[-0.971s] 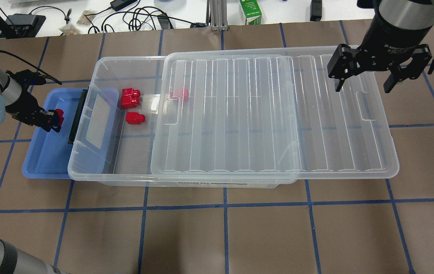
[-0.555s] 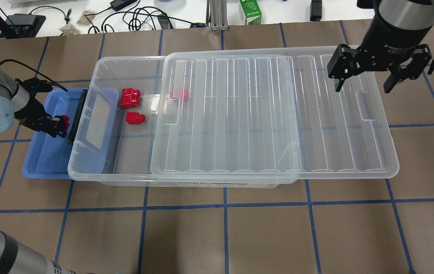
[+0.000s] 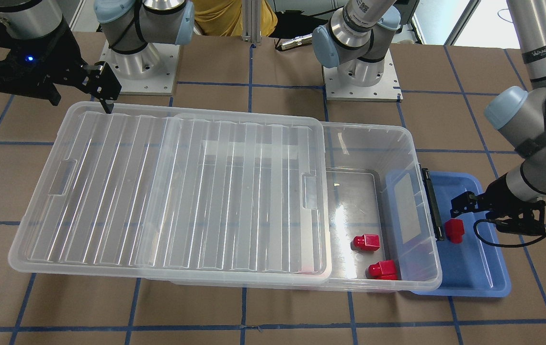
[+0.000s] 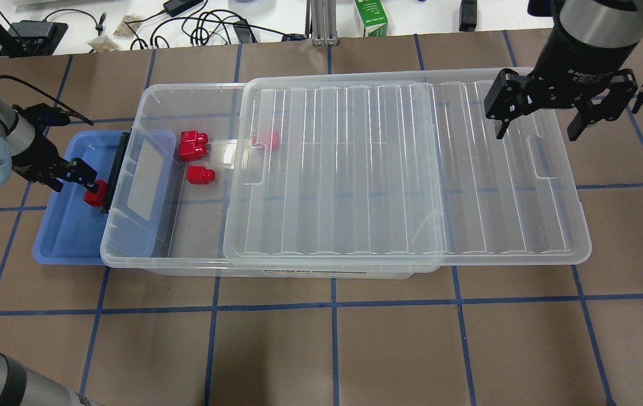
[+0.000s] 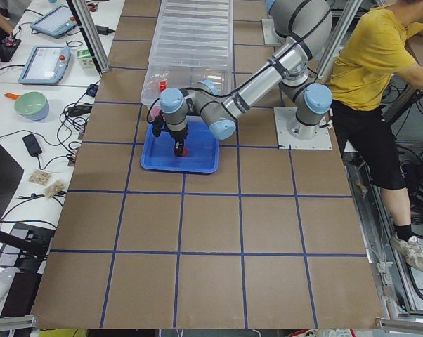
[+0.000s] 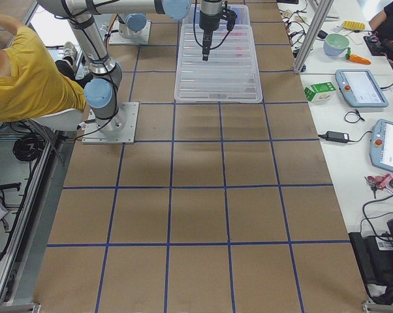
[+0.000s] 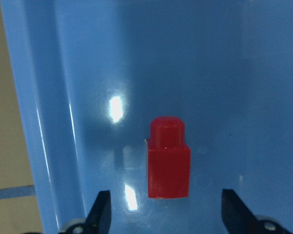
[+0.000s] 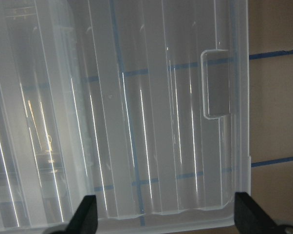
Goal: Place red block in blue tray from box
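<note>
A red block (image 7: 169, 158) lies flat on the floor of the blue tray (image 4: 62, 237), next to the box's black latch. It also shows in the overhead view (image 4: 94, 194) and the front view (image 3: 454, 229). My left gripper (image 7: 168, 217) is open just above it, one finger on each side, not touching. Other red blocks (image 4: 200, 176) lie in the uncovered end of the clear box (image 4: 130, 262). My right gripper (image 4: 536, 131) is open and empty above the far right end of the lid (image 4: 400, 169).
The ribbed lid is slid to the right and overhangs the box's right end. The box's latch end overlaps the blue tray's right side. A reddish shape (image 4: 268, 140) shows through the lid's left edge. Cables and a green carton (image 4: 371, 20) lie beyond the table's back edge.
My left gripper held the red block over the tray, then opened; the block now lies on the tray floor. The right gripper has barely moved.
</note>
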